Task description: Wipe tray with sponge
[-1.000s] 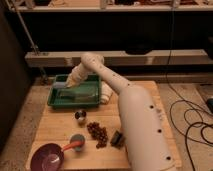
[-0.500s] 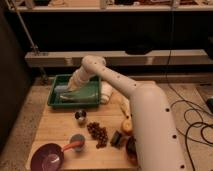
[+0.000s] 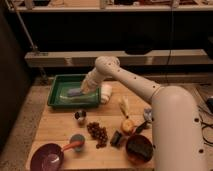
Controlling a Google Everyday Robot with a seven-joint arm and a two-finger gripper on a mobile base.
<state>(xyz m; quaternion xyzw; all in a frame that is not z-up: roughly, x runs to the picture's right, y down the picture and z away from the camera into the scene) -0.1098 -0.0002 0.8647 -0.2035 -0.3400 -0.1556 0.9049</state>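
Green tray (image 3: 54,95), far left: the blue sponge (image 3: 74,92) lies just left of the gripper (image 3: 86,88), along the tray's left-right axis; its grip cannot be told.

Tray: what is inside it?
A sponge lies in the tray, the claw at its right end. The arm hides the tray floor beneath the claw.

The gripper (image 3: 83,89) is above the tray (image 3: 56,91), and a white rolled cloth (image 3: 106,93) lies just beside it, on the view's right. On the wooden table (image 3: 50,127), nearer the camera than the gripper, are a small dark cup (image 3: 80,116), a brown cluster (image 3: 98,134) and a purple bowl (image 3: 47,157). A banana (image 3: 124,106) and a dark bowl (image 3: 139,148) sit farther right, well apart from it.
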